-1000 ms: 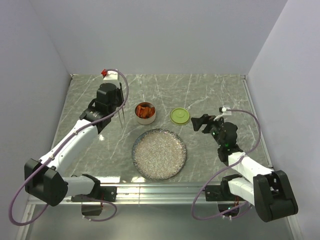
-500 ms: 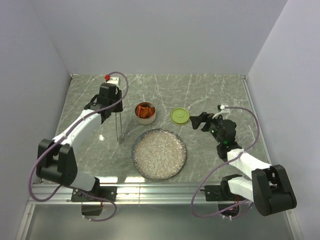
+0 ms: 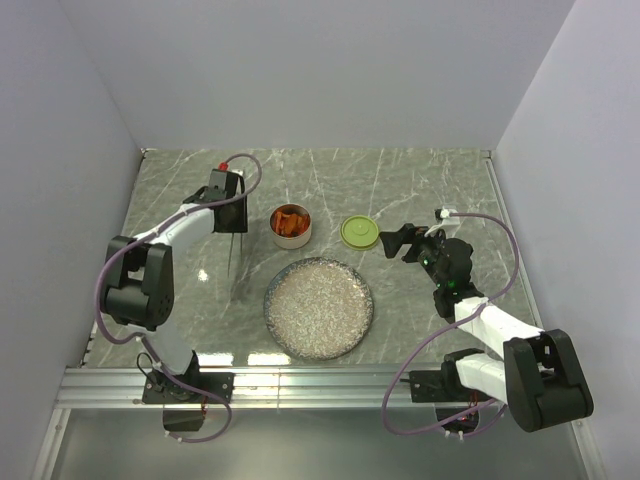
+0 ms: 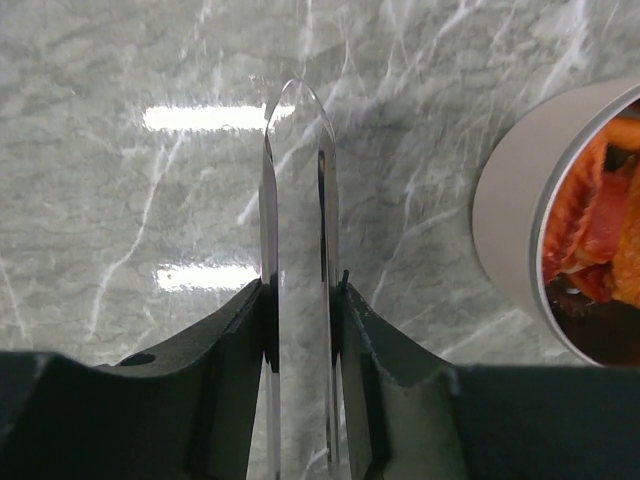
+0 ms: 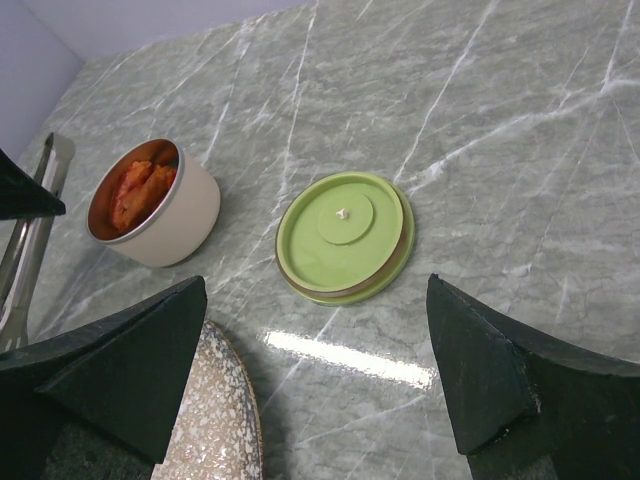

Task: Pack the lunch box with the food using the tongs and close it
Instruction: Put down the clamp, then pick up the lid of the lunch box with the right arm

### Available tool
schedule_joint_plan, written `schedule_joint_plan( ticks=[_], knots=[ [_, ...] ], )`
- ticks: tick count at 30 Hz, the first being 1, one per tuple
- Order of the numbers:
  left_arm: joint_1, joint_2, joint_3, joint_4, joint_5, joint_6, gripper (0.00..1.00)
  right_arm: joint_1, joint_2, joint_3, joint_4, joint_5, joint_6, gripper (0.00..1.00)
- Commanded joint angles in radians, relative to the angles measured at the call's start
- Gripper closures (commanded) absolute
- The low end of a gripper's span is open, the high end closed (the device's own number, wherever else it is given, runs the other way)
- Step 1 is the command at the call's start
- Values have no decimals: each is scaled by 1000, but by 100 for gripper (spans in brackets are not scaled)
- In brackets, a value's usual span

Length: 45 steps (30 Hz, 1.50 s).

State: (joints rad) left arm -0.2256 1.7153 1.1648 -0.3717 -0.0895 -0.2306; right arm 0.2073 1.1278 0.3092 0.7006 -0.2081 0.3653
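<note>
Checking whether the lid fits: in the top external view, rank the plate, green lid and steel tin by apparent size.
1. Speckled plate, clearly largest.
2-3. Green lid and steel tin look about alike, so unranked.

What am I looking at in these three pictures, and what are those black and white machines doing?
These are two robot arms bolted to a marble-patterned table. The wide picture is taken from above and behind them; the other two come from a camera on each wrist. The left hand is closed on thin metal tongs. The right hand is open and empty, near a green lid. A small steel tin holds orange-red food, with its lid off. The speckled plate, nearer the arms, has nothing on it.
</note>
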Motion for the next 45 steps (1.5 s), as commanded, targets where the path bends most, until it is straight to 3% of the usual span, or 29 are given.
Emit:
schedule_joint_plan(
  ticks=[1,9,14,16,22,29,37,41,45],
  knots=[
    [3,-33,-48,25,27,-18,61,9,-17,34,27,-7,-17,3],
    [3,1,-93,24,-6,-50,60,9,-16,34,27,-7,-17,3],
    [2,30,-82,14,-36,-61,52,7,-17,34,25,-5,-17,3],
    [3,33,-80,7,-50,-65,24,9,-17,31,25,3,-14,2],
    [3,-17,-93,14,-101,-82,1,9,-22,28,23,6,-14,2],
    [3,-186,-140,59,-222,-122,1,7,-25,28,20,12,-14,2],
    [-20,-506,-275,201,-375,-150,1,7,-10,42,-4,22,-12,2],
    [-75,-670,-378,348,-340,-124,1,9,67,131,-76,44,-11,3],
    [-112,-824,-471,494,-262,-101,1,36,191,261,-255,121,-15,8]
  ],
)
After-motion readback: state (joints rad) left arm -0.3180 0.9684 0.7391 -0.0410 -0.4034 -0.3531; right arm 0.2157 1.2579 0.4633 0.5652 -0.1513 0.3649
